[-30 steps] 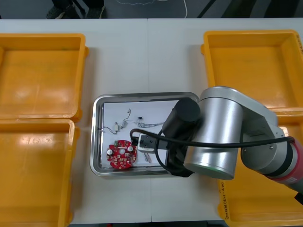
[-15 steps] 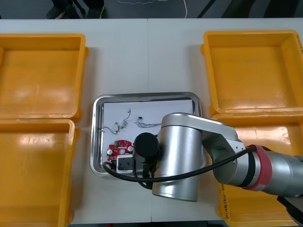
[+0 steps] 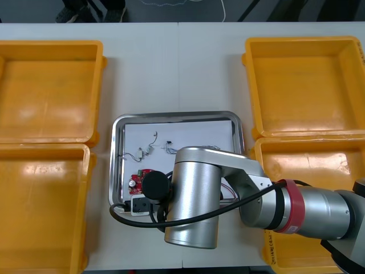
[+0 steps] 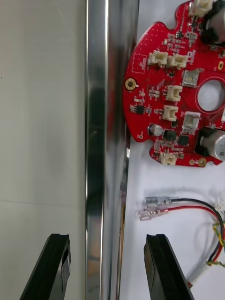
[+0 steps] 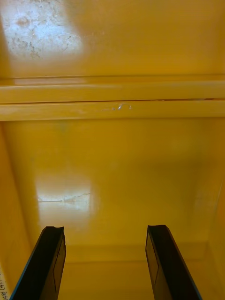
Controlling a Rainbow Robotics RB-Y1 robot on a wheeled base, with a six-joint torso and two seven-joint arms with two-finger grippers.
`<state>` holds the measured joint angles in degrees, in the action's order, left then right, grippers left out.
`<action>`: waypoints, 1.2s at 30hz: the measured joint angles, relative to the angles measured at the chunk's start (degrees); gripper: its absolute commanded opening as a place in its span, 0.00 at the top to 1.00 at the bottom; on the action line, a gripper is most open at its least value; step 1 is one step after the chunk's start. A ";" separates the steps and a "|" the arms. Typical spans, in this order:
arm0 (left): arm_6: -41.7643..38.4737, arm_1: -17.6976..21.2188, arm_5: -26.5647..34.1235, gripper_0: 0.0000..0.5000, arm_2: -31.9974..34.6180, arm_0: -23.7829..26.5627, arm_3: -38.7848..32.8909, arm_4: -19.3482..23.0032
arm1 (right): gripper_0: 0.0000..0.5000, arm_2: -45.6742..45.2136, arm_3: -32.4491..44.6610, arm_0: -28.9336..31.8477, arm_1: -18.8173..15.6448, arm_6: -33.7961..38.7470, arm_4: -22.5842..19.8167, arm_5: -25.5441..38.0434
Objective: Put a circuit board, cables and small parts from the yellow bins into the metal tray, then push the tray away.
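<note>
Light tabletop [image 3: 177, 68] with yellow bins [image 3: 45, 91] along both side edges and the metal tray [image 3: 171, 116] midway between them, already holding the red circuit board [image 3: 142, 176] and cables [image 4: 187, 206]. Right tool [image 4: 108, 243], spread wide and gripping nothing, straddles the tray's rim near the board, one finger over the tabletop and one inside the tray; left tool [image 5: 105, 234], likewise wide open and empty, hangs over a bin. For a clean push, the contact should probably sit low and square on the rim, so the tray slides straight toward the far edge without turning.
</note>
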<state>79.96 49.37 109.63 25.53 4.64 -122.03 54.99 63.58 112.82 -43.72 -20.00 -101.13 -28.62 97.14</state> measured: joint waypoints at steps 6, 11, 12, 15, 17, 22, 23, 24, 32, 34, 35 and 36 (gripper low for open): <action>0.00 0.00 0.00 0.00 -0.01 0.00 -0.01 0.00 | 0.08 1.65 -2.22 -0.03 0.64 0.00 0.94 -2.18; 0.00 0.00 0.00 0.00 -0.03 0.00 -0.01 0.00 | 0.08 3.01 -2.61 -0.04 0.72 0.00 2.11 -2.89; 0.00 0.00 0.00 0.00 -0.04 0.00 -0.01 0.00 | 0.08 3.23 -2.61 -0.05 0.73 0.00 2.19 -2.89; 0.00 0.00 0.00 0.00 -0.07 0.00 -0.01 0.00 | 0.08 3.62 -2.68 -0.06 0.74 0.00 2.22 -2.90; 0.00 0.00 0.00 0.00 -0.16 0.00 -0.01 0.00 | 0.08 3.74 -3.14 -0.08 0.80 0.00 2.22 -2.93; 0.00 0.00 0.00 0.00 -0.26 0.00 -0.01 0.00 | 0.08 3.75 -4.67 -0.12 1.14 0.00 2.29 -3.02; 0.00 0.00 0.00 0.00 -0.26 0.00 -0.01 0.00 | 0.08 3.75 -4.88 -0.14 1.20 0.00 2.29 -3.03; 0.00 0.00 0.00 0.00 -0.26 0.00 -0.01 0.00 | 0.08 3.75 -5.11 -0.17 1.25 0.00 2.30 -3.03; 0.00 0.00 0.00 0.00 -0.26 0.00 -0.02 0.00 | 0.78 3.75 -5.96 -0.30 1.41 0.00 2.30 -3.08; 0.00 0.00 0.00 0.00 -0.26 0.00 -0.02 0.00 | 0.90 3.75 -6.05 -0.33 1.42 0.00 2.32 -3.11; 0.00 0.00 0.00 0.00 -0.26 0.00 -0.02 0.00 | 0.95 3.75 -6.05 -0.37 1.42 0.00 2.41 -3.11; 0.00 0.00 0.00 0.00 -0.26 0.00 -0.02 0.00 | 1.00 3.75 -6.05 -0.42 1.43 0.00 2.51 -3.13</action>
<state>79.96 49.37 109.63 25.26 4.64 -122.04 54.99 67.33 106.77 -44.14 -18.57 -101.13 -26.11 94.01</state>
